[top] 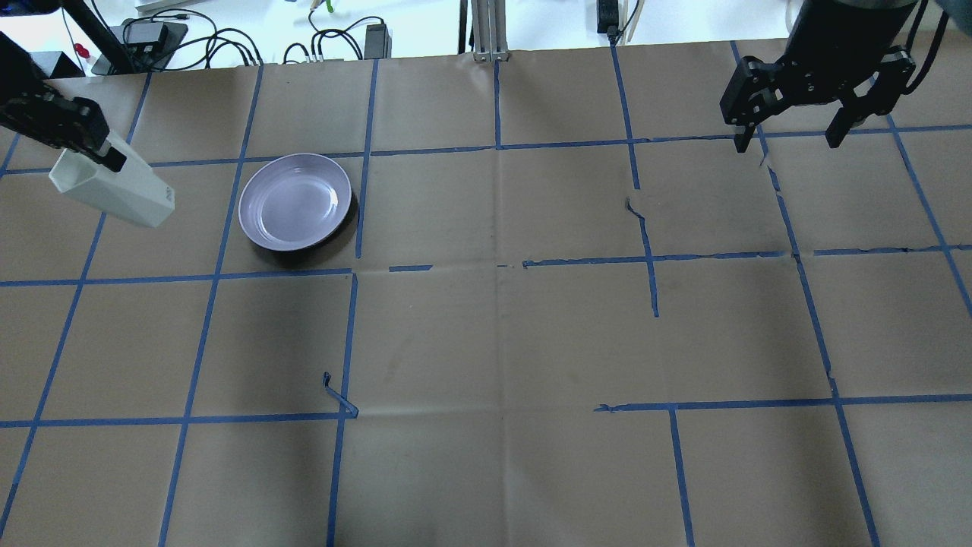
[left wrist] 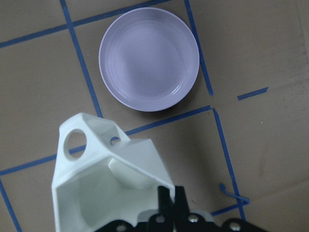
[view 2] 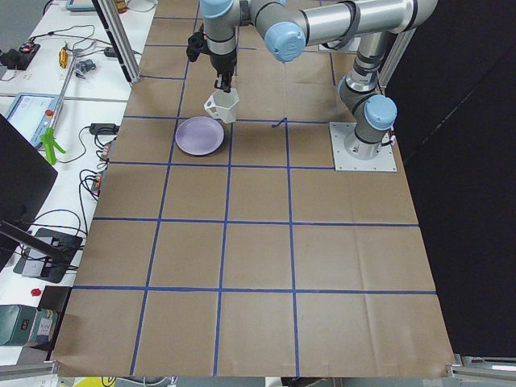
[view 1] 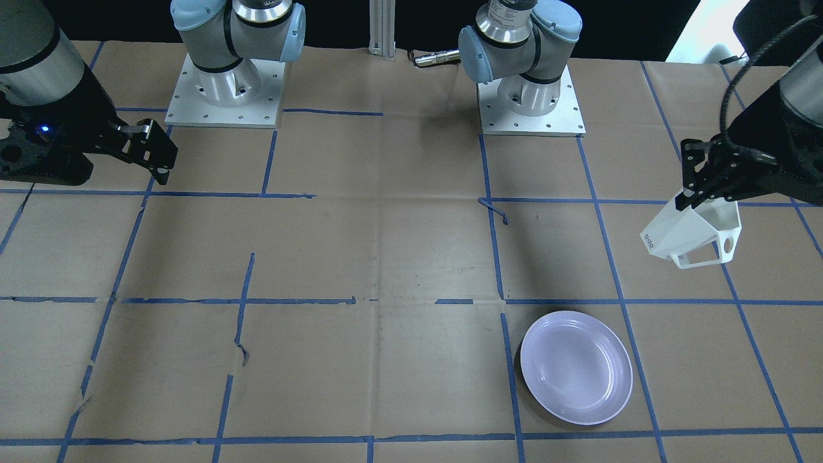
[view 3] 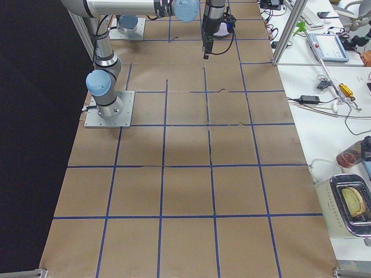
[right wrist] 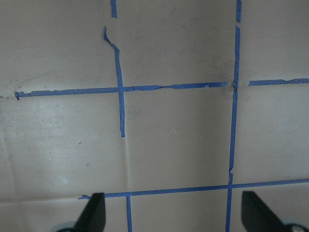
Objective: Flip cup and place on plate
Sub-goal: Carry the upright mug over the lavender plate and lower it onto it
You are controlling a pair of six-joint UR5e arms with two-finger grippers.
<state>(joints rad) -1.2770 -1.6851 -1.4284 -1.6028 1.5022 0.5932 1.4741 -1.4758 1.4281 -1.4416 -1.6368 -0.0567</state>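
Observation:
My left gripper (view 1: 689, 198) is shut on the rim wall of the white faceted cup (view 1: 694, 231) and holds it tilted in the air, narrow base angled down and away. The left wrist view looks into the cup's open mouth (left wrist: 106, 179), with the handle at the upper left. The lavender plate (view 1: 575, 366) lies empty on the table, apart from the cup; it also shows in the overhead view (top: 295, 201), to the right of the cup (top: 114, 190), and in the left wrist view (left wrist: 148, 58). My right gripper (top: 790, 140) is open and empty, high over the table's far right.
The table is brown paper with a blue tape grid (top: 497, 262), torn in places. Both arm bases (view 1: 222, 83) (view 1: 530, 90) stand at the robot's edge. Cables and chargers (top: 326, 42) lie beyond the far edge.

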